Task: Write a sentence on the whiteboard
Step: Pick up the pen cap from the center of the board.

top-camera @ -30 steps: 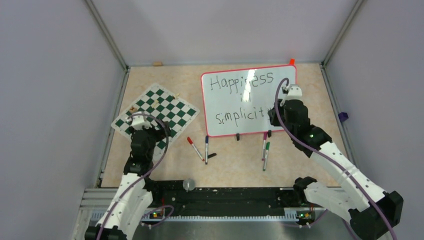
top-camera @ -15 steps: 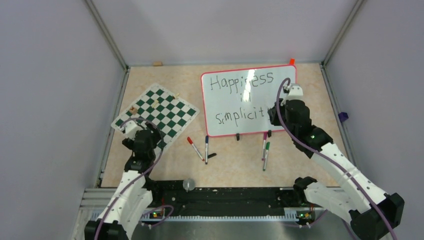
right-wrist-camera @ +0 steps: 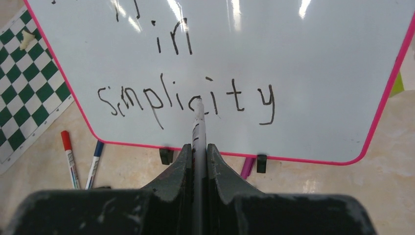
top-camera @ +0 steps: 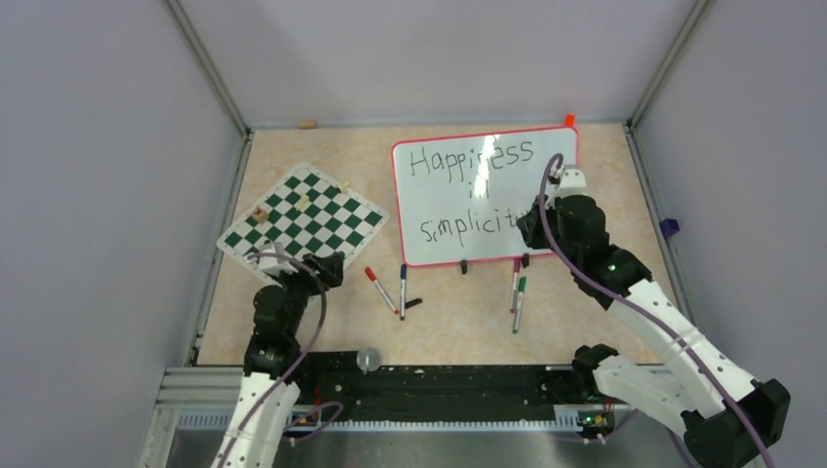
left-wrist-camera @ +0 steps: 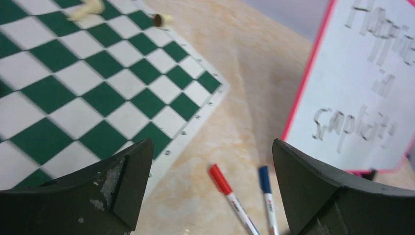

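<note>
Noted left gripper (top-camera: pixel 328 266) moved nearward off chess mat (top-camera: pixel 307 216) over the last second; jaws wide apart, nothing held. Now aimed past the mat's near corner at red marker (left-wrist-camera: pixel 226 188) and blue marker (left-wrist-camera: pixel 265 183). Read as a reach for a marker, no part of the writing.

Found whiteboard (top-camera: pixel 453 200) right of centre, "Happiness in simplicity" legible, final y done.

Logged right gripper (right-wrist-camera: pixel 198 148) nudged slightly leftward, clamped tight on white marker (right-wrist-camera: pixel 198 122), tip over the middle of the bottom word; contact with board not discernible. Judged sentence essentially complete.
</note>
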Controlling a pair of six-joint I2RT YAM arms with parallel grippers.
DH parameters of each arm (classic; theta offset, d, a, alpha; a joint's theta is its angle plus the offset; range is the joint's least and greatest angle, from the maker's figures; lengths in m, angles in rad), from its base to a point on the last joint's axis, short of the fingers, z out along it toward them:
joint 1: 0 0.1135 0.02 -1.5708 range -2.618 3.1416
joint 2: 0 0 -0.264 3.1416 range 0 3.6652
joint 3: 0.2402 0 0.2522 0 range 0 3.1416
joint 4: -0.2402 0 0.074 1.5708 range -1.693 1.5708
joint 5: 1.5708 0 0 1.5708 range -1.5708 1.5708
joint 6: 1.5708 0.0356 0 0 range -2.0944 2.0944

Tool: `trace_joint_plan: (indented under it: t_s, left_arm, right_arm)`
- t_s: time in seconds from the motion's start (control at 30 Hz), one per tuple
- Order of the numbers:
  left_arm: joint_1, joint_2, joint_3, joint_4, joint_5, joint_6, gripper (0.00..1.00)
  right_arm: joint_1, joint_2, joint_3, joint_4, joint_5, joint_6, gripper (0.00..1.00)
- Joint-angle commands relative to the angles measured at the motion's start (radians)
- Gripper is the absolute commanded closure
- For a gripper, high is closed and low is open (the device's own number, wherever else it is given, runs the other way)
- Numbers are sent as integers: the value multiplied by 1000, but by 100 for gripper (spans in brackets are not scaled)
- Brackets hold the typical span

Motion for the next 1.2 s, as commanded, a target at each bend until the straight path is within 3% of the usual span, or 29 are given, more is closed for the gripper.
trace_joint_plan:
  t_s: [0.0,0.1,0.23,0.37,0.47,0.57,0.7,1.17]
  left_arm:
    - [-39,137,36,229,395,24,6]
    - [-160,311,98,257,422,68,13]
    - [-406,564,233,179,323,213,21]
    - [-632,722,341,101,170,354,22]
    - [-726,802,398,54,88,413,28]
    - [-755,873,427,40,67,436,37]
    - [-762,939,440,30,5,431,37]
    - [-816,1078,498,-66,-18,427,46]
  right_arm:
    - [-12,-17,60,-39,-119,-18,100]
    - [-12,-12,65,-62,-189,-15,100]
    - [-12,-15,66,-90,-226,-11,100]
    - [-12,-40,70,-120,-208,-16,100]
    - [-12,-73,73,-149,-163,-14,100]
    - [-12,-125,71,-179,-76,-6,100]
    - [-12,-203,53,-179,-14,-5,100]
    - [-13,-177,28,-156,-29,4,100]
